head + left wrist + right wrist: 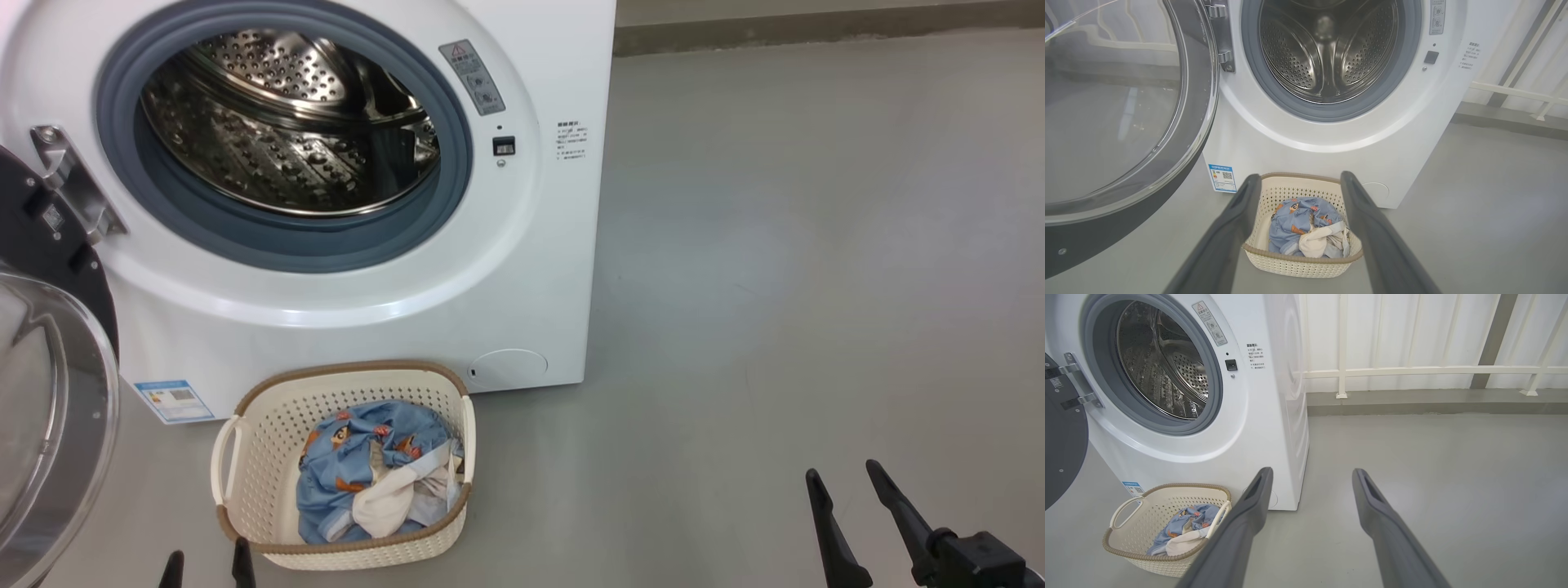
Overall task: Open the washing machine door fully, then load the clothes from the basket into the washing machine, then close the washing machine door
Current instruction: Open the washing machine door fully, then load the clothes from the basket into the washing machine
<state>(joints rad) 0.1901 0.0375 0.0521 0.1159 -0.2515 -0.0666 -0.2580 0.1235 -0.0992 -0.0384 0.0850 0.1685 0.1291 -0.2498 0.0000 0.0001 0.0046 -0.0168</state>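
The white washing machine (522,269) (1412,134) (1265,428) stands with its steel drum (286,122) bare. Its round black washing machine door (49,408) (1118,122) (1061,457) is swung out to the left on a metal hinge (73,184). On the floor before the machine sits the cream basket (261,425) (1298,265) (1143,506), holding the light-blue printed and white clothes (367,482) (1302,228) (1184,531). My left gripper (206,563) (1298,179) is open, just short of the basket's near rim. My right gripper (845,478) (1310,471) is open over bare floor, right of the basket.
Grey floor (816,286) stretches to the right of the machine. A white railing (1412,369) on a low kerb runs behind it. The open door juts out at the left, close to my left arm.
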